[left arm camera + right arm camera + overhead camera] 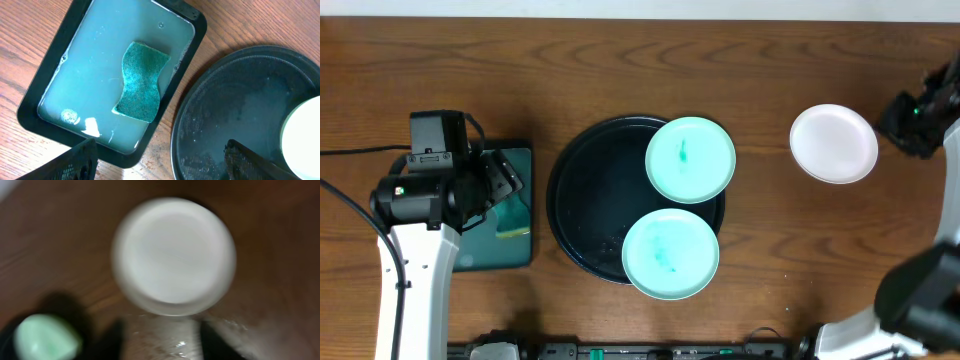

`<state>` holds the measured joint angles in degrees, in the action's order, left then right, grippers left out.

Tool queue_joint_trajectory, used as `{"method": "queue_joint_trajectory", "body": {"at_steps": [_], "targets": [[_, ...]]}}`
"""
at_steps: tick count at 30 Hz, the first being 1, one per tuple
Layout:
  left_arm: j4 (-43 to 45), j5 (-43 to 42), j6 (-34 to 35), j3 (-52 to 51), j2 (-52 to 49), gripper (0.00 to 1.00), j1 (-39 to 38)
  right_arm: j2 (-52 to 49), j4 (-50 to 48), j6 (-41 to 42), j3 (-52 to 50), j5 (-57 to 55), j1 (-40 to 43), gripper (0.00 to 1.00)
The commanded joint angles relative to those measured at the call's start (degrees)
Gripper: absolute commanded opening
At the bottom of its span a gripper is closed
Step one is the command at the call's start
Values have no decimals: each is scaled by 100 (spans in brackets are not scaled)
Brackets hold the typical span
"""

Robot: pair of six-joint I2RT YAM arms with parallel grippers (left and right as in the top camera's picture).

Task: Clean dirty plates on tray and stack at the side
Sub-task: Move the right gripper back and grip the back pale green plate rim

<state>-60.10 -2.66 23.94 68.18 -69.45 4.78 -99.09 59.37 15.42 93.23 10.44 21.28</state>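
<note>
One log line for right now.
white plate: beside tray | mint plates: on tray, smeared | sponge: in basin | left claw: open

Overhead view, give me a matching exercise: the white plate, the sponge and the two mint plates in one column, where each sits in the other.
1 white plate
2 sponge
3 far mint plate
4 near mint plate

A in the rectangular tray, lying in its cloudy liquid
B on the round tray, far right side
C on the table, off both trays
D on the round tray, near edge

Pairs: 1-C, 2-A, 3-B, 4-D
</note>
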Motion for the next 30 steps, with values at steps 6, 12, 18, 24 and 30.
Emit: {"method": "queue_joint_trajectory", "body": {"at_steps": [6,12,18,24,30], "targets": [[-31,72,-35,35,-22,81,2,323,-157,-1591,31,1515,-918,74],[-31,70,-35,35,-22,81,2,-450,24,-1980,31,1478,-1749,99],[-35,70,-35,35,-22,81,2,-1399,-164,-1792,28,1298,-2409,98],[-35,72,-37,35,-22,82,4,-2087,-404,-1506,31,1294,-2789,53],[-35,70,-37,35,-22,81,2,-2240,-597,-1038,31,938,-2953,47]]}}
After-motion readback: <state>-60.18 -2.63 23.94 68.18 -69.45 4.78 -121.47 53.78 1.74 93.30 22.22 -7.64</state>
